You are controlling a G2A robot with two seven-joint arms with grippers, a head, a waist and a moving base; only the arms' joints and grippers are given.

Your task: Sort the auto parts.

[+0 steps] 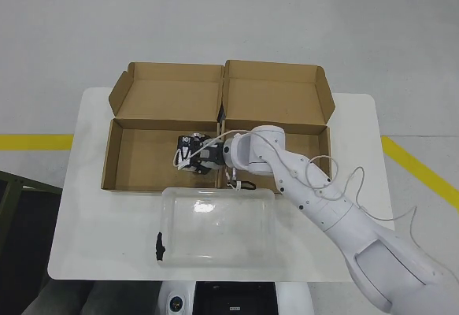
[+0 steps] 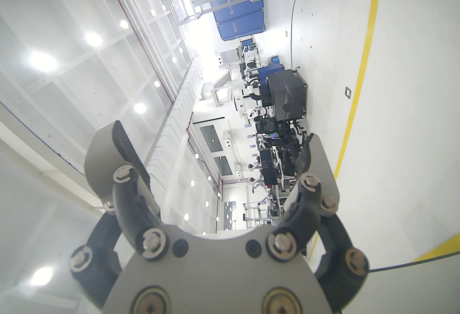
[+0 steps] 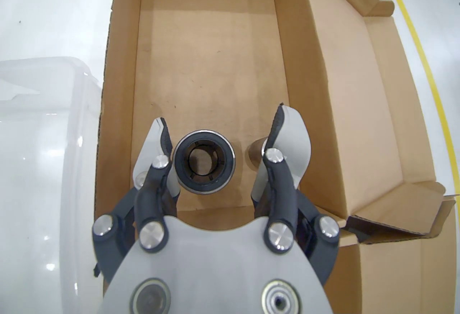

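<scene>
A short metal cylinder with a dark hollow core point(image 3: 204, 160) stands upright on the floor of the left cardboard box point(image 3: 201, 42). My right gripper point(image 3: 221, 115) is open above it. From above, the right gripper point(image 1: 191, 153) hovers above the left box point(image 1: 138, 161), near the wall it shares with the right box point(image 1: 308, 146). My left gripper point(image 2: 215, 133) is open with nothing in it and points away from the table toward the room.
A clear plastic bin point(image 1: 217, 224) lies on the white table in front of the boxes. A small black part point(image 1: 159, 248) rests at its left edge. Both box lids stand open at the back. The rest of the left box floor is bare except for a second cylinder.
</scene>
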